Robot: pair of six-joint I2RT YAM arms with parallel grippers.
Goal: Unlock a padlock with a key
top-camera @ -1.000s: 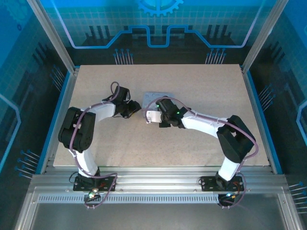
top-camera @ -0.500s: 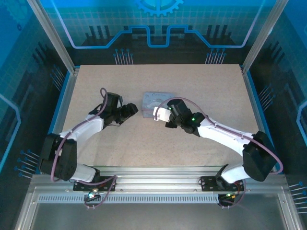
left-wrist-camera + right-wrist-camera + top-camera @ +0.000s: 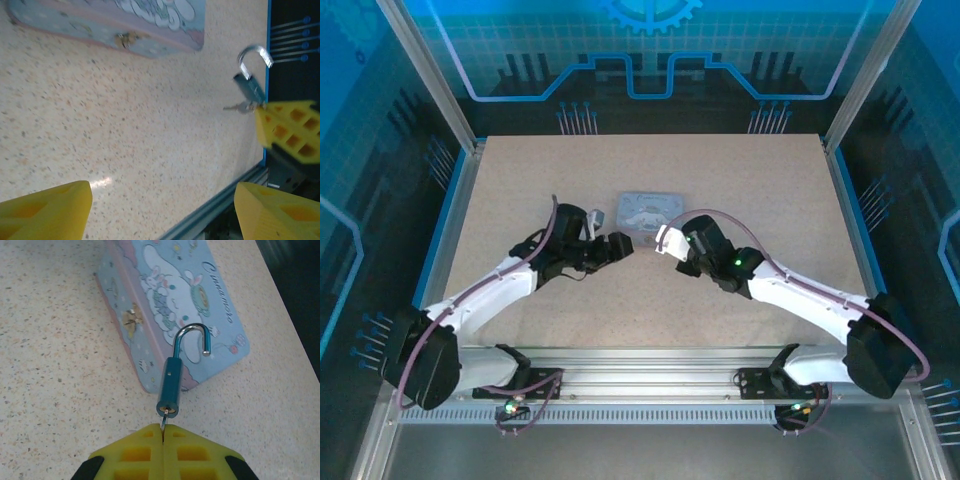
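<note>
My right fingers (image 3: 150, 450) are pressed together on the thin silver key (image 3: 164, 418), whose tip sits in the bottom of the dark padlock (image 3: 171, 385). The padlock stands out from my fingertips, its shackle (image 3: 191, 326) swung open, just in front of the near corner of the pale blue tin (image 3: 150, 290) on the speckled worktop (image 3: 50, 365). The lid shows a white long-eared bunny and script beginning "Cinnamoro". My left fingers (image 3: 45, 212) are spread wide, holding nothing, above the worktop.

My left claw (image 3: 164, 196) hangs wide open, arm reaching inward; my right claw (image 3: 163, 430) is pinched on the key (image 3: 164, 419).
</note>
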